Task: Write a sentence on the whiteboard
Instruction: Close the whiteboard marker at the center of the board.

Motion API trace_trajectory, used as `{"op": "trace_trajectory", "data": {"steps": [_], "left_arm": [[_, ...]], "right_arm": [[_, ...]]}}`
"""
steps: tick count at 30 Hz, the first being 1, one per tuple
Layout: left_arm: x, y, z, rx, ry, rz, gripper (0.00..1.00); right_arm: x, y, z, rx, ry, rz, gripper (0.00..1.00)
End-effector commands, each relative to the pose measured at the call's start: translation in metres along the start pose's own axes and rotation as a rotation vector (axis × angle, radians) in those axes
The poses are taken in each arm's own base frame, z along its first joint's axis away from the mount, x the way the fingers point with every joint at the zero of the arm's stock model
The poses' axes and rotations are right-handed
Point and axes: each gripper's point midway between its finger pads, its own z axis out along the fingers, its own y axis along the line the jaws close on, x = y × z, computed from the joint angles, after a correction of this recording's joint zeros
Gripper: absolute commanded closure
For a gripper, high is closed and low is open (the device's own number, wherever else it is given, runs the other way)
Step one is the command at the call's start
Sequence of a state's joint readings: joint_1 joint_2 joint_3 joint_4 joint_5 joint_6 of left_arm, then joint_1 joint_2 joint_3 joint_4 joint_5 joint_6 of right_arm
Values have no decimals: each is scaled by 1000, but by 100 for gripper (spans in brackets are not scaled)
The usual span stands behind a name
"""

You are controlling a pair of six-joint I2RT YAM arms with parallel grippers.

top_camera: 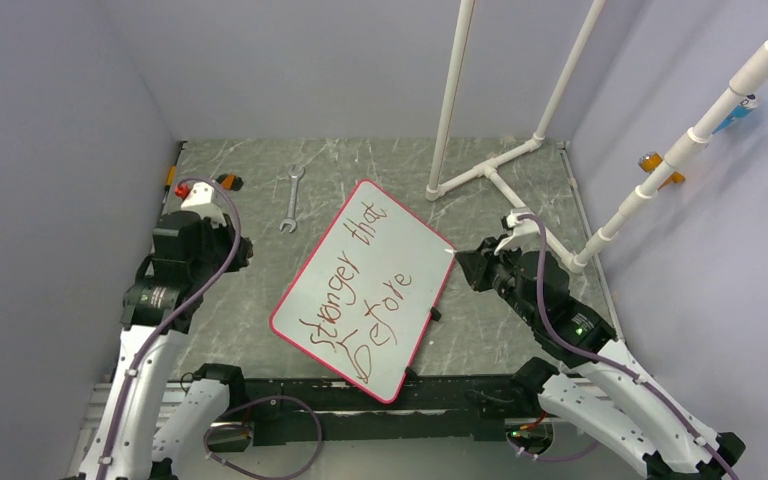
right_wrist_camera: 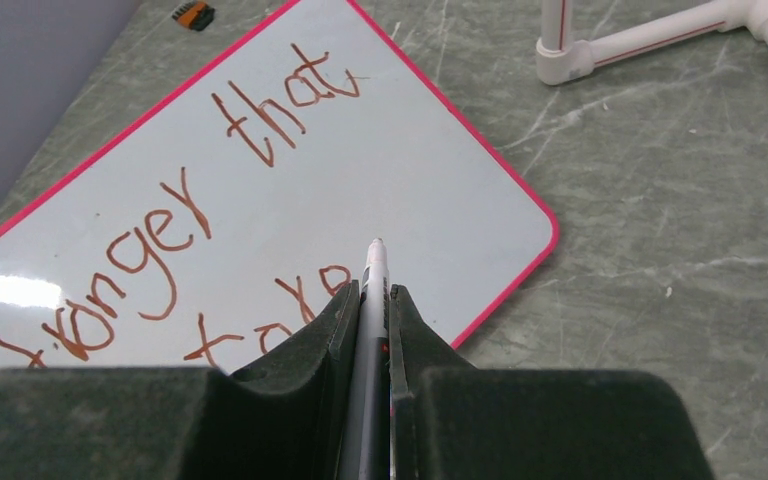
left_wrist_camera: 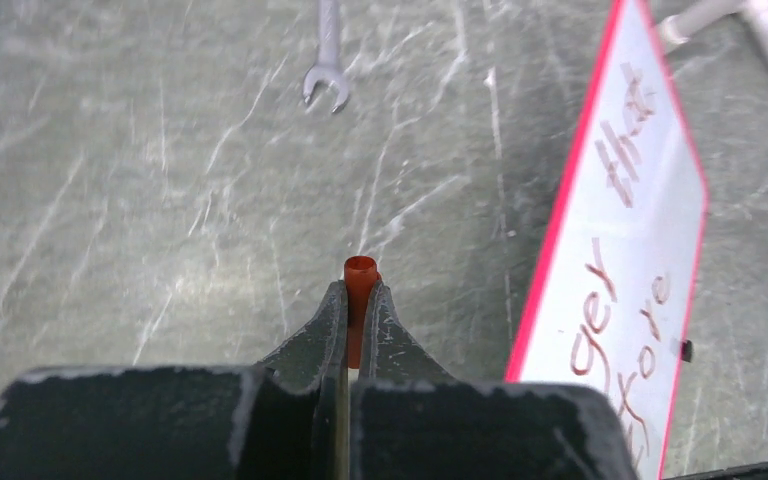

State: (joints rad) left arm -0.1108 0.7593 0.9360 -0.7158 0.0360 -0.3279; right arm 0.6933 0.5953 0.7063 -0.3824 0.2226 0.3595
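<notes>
Centrally in the top view, the whiteboard (top_camera: pixel 415 248) is listed lying flat and skewed on the grey table (top_camera: pixel 380 160), one corner toward the upper middle of the frame. The sentence (top_camera: pixel 345 282) is found on it in dark-red handwriting, read as "stronger that" over "before", in two lines along the board's length. The right gripper (right_wrist_camera: pixel 372 292) is recorded right of centre, just beside the board's right corner. Its fingers are pressed onto a marker (right_wrist_camera: pixel 376 258) whose tip is pointed over the end of the lower line; it is held clear of the surface. The left gripper (left_wrist_camera: pixel 360 295) is entered at the left of the frame, over bare table, pinched on a small orange-red cap (left_wrist_camera: pixel 360 268). A wrench (top_camera: pixel 291 198) is noted up and left of the board, apart from it. The writing step is judged finished or nearly so. The next move is judged to call for marker and cap being aligned and pressed together.
</notes>
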Motion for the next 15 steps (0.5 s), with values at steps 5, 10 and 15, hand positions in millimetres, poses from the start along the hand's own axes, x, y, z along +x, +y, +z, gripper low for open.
{"op": "trace_trajectory", "data": {"steps": [5, 10, 15], "left_arm": [[-46, -61, -30, 326, -129, 199, 100], [-58, -97, -44, 533, -170, 285, 100], [-63, -125, -56, 712, -176, 364, 100]], "right_arm": [[-39, 31, -5, -135, -85, 5, 100], [-45, 44, -9, -204, -93, 5, 100], [-45, 44, -8, -204, -99, 5, 100]]}}
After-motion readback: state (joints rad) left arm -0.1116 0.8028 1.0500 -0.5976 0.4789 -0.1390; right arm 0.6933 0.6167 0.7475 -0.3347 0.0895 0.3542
